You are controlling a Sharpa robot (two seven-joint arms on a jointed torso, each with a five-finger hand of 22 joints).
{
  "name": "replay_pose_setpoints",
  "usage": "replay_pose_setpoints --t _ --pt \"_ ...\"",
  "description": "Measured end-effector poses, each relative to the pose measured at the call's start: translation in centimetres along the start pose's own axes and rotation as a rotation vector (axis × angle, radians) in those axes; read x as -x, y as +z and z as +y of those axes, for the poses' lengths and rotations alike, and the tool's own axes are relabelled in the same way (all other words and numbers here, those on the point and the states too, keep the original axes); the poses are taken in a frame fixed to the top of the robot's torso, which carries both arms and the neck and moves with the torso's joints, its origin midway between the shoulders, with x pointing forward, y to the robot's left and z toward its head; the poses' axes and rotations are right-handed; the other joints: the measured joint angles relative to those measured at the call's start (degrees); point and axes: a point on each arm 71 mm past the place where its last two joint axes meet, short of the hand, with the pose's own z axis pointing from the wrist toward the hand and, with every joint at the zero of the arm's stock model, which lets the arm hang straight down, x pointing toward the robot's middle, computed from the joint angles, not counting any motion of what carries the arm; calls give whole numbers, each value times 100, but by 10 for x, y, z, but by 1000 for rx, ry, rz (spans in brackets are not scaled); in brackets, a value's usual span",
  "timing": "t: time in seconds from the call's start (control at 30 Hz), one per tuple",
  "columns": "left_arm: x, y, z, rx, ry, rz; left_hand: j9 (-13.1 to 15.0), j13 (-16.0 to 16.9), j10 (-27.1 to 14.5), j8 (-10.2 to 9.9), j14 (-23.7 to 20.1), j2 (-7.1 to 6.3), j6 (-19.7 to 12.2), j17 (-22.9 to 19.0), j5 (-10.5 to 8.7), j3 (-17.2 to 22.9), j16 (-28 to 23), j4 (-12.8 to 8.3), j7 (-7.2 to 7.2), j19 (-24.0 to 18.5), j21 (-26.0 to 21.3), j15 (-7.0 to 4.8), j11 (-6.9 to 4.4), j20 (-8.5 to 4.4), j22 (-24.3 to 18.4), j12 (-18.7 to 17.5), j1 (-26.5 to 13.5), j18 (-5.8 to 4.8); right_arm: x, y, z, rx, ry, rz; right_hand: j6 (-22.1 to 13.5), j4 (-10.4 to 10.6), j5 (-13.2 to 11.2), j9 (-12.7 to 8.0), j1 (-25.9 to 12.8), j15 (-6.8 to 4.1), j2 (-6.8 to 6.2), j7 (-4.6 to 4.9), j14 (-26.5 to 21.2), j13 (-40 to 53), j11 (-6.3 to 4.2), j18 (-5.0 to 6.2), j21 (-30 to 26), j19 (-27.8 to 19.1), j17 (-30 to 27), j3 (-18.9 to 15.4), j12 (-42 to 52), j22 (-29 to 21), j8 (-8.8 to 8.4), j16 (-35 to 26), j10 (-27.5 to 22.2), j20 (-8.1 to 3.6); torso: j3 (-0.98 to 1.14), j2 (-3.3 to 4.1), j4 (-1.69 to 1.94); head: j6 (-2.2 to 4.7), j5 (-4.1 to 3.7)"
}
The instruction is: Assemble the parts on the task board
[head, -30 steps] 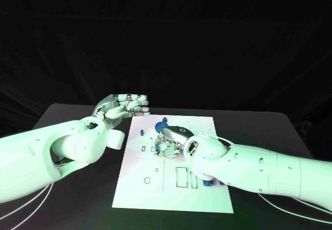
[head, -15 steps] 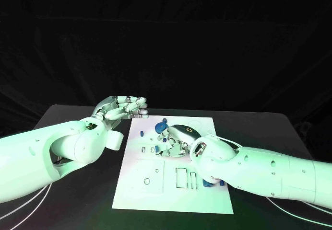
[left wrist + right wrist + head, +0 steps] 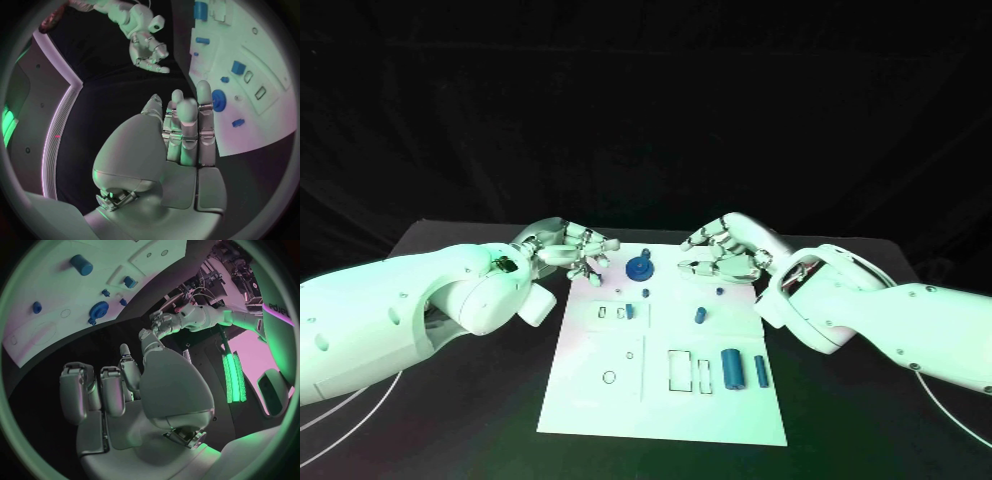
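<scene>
Black cloth is seen behind a black table (image 3: 473,420), on which the white task board (image 3: 603,410) lies in the middle. At the board's far left corner the left hand (image 3: 568,248) is held with fingers curled in on nothing. Blue parts (image 3: 736,369) are scattered on the board. Above its far right corner the right hand (image 3: 723,249) is likewise curled, holding nothing.

1 task board (image 3: 603,400), 2 hands, several blue parts.
</scene>
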Motion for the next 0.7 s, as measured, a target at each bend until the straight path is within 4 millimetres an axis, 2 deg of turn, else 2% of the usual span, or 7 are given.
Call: replay_pose_setpoints --t 0.07,0.13,0.2,0.33,0.4,0.53,0.7 --pt "-6 4 2 50 78 39 66 349 -57 79 113 -3 4 993 0 -63 893 38 -4 45 514 -12 -5 -39 476 387 -173 -1 8 -6 -5 -19 27 -10 0 0 26 5 -6 0 6 0 0 0 0 0 0 0 0 0 0 0 0 0 0 0 5 -18 -8 -12 21" --pt "-11 8 4 92 147 63 162 711 -44 214 150 5 87 1559 0 -159 1500 31 -85 278 1206 -49 -59 -79 1315 823 -389 -2 12 -10 -9 -31 46 -16 0 0 32 7 -6 0 6 0 0 0 0 0 0 0 0 0 0 0 0 0 0 0 14 -33 -15 -31 37" --pt "-14 11 5 125 207 78 267 1090 -8 352 159 23 160 1664 0 -238 1818 27 -158 472 1718 -83 -114 -114 1971 1259 -527 -140 15 -12 -11 -39 59 -20 12 0 32 7 -6 0 6 -12 0 0 0 0 0 0 0 0 0 0 0 -22 0 0 21 -46 -17 -40 47" --pt "-19 22 6 208 355 94 670 2925 173 750 153 132 162 1693 0 -517 2234 36 -294 663 2555 -175 -248 -206 3042 3096 -849 -232 20 -17 -14 -53 80 -28 19 0 66 14 -6 -21 6 -19 -21 -2 0 0 -19 0 -1 0 0 0 19 -22 0 0 42 -73 -16 -72 69" --pt "-22 27 5 247 423 98 836 3428 268 909 160 133 157 1693 0 -624 2341 41 -300 750 2782 -184 -259 -214 3365 3579 -947 -268 22 -19 -16 -60 86 -32 19 0 115 14 -6 -41 6 -19 0 -22 -11 -1 -28 -7 -1 0 -29 0 23 -22 -12 -27 50 -84 -15 -86 73" --pt "-27 37 4 311 534 99 1182 4001 375 1185 140 98 94 1693 0 -805 2394 38 -361 802 3060 -204 -312 -242 3765 4102 -1090 -320 24 -20 -18 -68 95 -37 19 42 303 32 -27 -41 -16 -19 0 -62 -30 -1 -51 0 -1 -42 -66 0 23 -44 -31 -41 65 -104 -8 -116 87" --pt "-31 46 -1 357 629 90 1440 4243 417 1376 160 30 65 1693 0 -844 2394 48 -391 862 3206 -224 -331 -263 3997 4312 -1201 -353 25 -21 -20 -75 101 -41 19 65 455 41 -67 -41 -56 -19 0 -62 -30 -1 -51 0 -1 -65 -66 -1 45 -44 -31 -40 79 -118 -6 -160 98"
